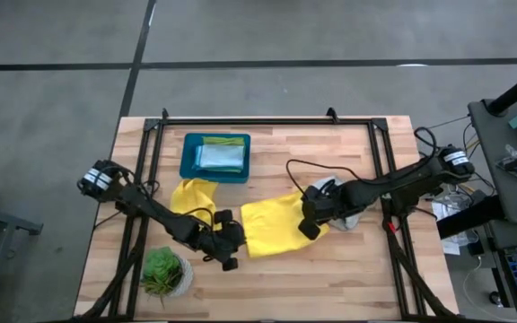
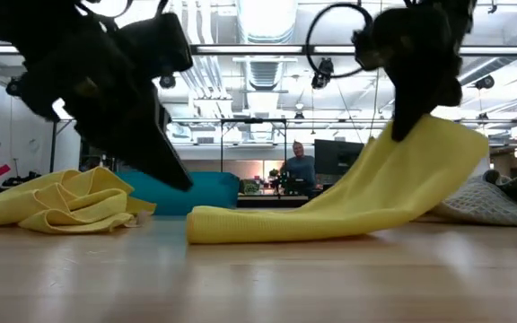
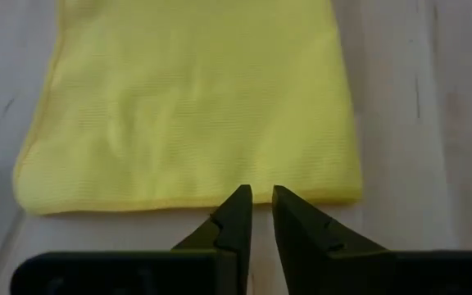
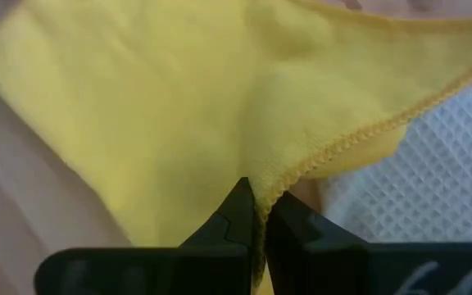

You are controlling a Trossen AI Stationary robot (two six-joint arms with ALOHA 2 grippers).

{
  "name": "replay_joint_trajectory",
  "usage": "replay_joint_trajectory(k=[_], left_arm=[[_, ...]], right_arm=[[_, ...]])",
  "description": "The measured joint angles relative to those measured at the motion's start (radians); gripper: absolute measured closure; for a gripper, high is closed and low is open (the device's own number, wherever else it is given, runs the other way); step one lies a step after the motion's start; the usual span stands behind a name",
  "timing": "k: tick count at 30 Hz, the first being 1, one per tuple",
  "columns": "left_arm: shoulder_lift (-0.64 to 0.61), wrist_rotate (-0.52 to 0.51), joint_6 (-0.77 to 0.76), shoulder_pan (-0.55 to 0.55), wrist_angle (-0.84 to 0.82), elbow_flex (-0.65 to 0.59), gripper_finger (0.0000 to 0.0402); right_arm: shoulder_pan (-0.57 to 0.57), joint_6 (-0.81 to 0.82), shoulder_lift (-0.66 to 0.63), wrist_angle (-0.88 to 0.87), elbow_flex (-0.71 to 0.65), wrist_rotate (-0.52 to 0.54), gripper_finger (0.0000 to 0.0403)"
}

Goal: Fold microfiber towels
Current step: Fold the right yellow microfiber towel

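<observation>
A soft, limp yellow towel (image 1: 272, 224) lies mid-table, its far hem lifted by the right gripper (image 4: 256, 215) pinched shut on the stitched edge, the best place to hold it, while the left gripper (image 3: 260, 215) hovers nearly closed, empty, at the near hem.

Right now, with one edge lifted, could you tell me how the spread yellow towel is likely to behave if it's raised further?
Probably floppy: the yellow towel sags in a curve from the right hand, shut on its hem, down to the table. Likely light, since a small pinch lifts one side. It may drag, because its far edge lies flat on the wood.
</observation>
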Motion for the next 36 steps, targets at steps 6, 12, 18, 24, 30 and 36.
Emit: replay_joint_trajectory(k=[6, 12, 18, 24, 30, 36], left_arm=[[0.079, -0.027, -0.002, 0.009, 0.014, -0.001, 0.0364], [0.116, -0.051, -0.016, 0.01, 0.024, 0.0, 0.0364], [0.124, -0.054, -0.024, 0.01, 0.03, 0.001, 0.0364], [0.125, -0.054, -0.024, 0.011, 0.033, 0.001, 0.0364], [0.125, -0.055, -0.024, 0.011, 0.034, 0.001, 0.0364], [0.126, -0.055, -0.024, 0.012, 0.038, 0.001, 0.0364]], right_arm=[[0.0, -0.001, 0.067, 0.011, 0.081, -0.008, 0.0394], [-0.005, -0.047, 0.182, 0.11, 0.155, -0.031, 0.0394], [-0.029, -0.112, 0.318, 0.14, 0.244, -0.034, 0.0394], [-0.05, -0.182, 0.417, 0.155, 0.332, -0.026, 0.0394], [-0.061, -0.221, 0.473, 0.2, 0.381, -0.026, 0.0394], [-0.061, -0.246, 0.49, 0.236, 0.383, -0.026, 0.0392]])
